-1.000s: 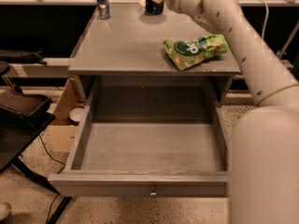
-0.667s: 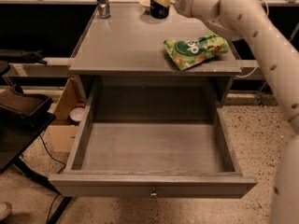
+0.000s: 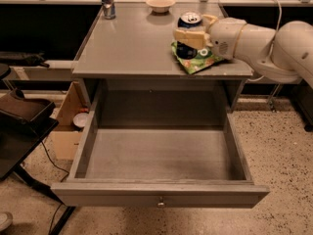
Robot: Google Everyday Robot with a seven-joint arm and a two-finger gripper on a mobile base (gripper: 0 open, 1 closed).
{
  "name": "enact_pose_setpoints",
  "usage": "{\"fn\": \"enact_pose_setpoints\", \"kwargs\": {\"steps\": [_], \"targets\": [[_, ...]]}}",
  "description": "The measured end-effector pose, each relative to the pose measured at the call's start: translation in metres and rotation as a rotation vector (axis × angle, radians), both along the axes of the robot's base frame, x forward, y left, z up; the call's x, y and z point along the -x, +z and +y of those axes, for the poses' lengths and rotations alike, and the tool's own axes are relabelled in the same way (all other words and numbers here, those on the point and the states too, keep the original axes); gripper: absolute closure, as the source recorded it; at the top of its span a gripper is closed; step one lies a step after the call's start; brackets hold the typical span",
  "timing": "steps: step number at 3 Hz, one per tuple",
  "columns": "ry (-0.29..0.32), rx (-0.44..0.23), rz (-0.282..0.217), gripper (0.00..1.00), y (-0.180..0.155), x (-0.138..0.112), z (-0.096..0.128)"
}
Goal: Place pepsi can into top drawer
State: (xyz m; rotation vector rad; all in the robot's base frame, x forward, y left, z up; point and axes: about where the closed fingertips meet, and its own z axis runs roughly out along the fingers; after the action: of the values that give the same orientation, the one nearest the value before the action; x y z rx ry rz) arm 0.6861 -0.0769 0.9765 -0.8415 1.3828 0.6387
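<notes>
Camera view: in the upper right of the frame the gripper (image 3: 192, 28) reaches in from the right on the white arm (image 3: 254, 40). Its cream fingers (image 3: 188, 36) are closed around the pepsi can (image 3: 186, 50), one crossing the near side of the dark-blue body and the other just beside the rim on the far side. The can stands upright, its long axis vertical and its silver top facing up. It sits over the green snack bag (image 3: 199, 62) on the grey cabinet top (image 3: 132, 43); whether it rests on the bag or is lifted clear cannot be told.

The can looks stiff and smooth, probably slippery under the pads, and its thin wall could dent under a hard squeeze. If full it would have some weight. The mid-body side grip suits it and should keep it upright.

The top drawer (image 3: 122, 196) stands pulled open in the lower half of the frame, well apart from the can, its knob (image 3: 160, 203) at the centre of the front panel. Along the top edge stand a taller blue-and-silver can (image 3: 106, 1) and a bowl (image 3: 160, 3).
</notes>
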Motion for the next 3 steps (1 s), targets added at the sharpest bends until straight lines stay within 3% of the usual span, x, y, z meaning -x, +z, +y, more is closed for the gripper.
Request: {"fn": "enact_pose_setpoints", "kwargs": {"steps": [1,2,3], "targets": [[0.073,-0.014,-0.040,1.00,-0.021,0.036,-0.019],[0.073,-0.014,-0.040,1.00,-0.021,0.036,-0.019],[0.110,-0.001,0.014,1.00,-0.051,0.043,-0.006]]}}
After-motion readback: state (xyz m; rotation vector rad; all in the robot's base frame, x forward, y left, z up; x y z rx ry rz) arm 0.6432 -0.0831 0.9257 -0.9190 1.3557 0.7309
